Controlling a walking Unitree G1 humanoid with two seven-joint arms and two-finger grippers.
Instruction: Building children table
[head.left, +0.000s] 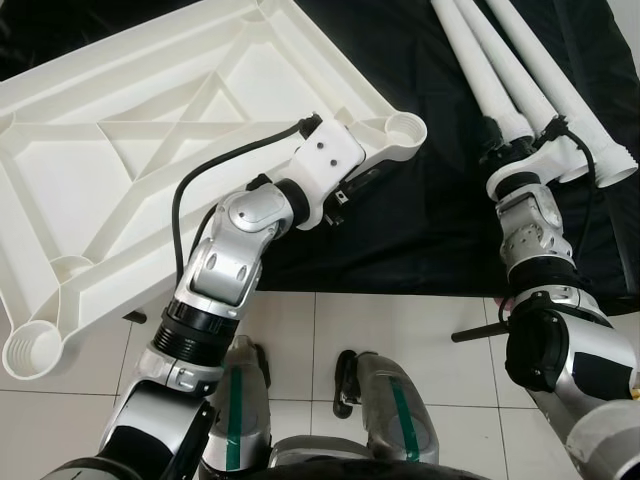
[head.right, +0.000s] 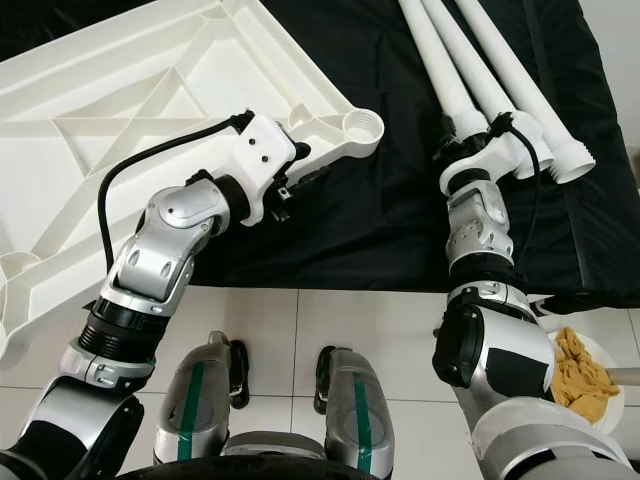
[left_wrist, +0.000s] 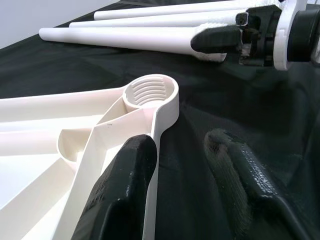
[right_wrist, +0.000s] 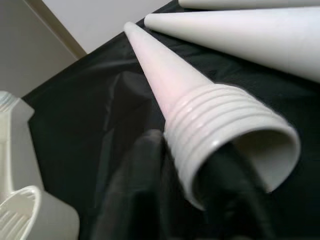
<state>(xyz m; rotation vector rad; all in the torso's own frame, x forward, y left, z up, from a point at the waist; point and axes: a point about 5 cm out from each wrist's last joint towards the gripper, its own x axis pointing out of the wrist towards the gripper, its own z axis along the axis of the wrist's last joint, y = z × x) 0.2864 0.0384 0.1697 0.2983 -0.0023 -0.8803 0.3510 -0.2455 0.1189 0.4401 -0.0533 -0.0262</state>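
Observation:
The white plastic table top lies upside down on a black cloth, its threaded corner socket pointing toward the legs. My left gripper is open and straddles the rim just behind that socket, one finger inside the rim and one on the cloth. Three white table legs lie side by side at the back right. My right gripper is shut on the threaded end of the leftmost leg, which still rests on the cloth.
The black cloth ends at white floor tiles in front of my feet. Another corner socket overhangs the tiles at the left. A bucket with a yellow cloth in it sits on the floor at the right.

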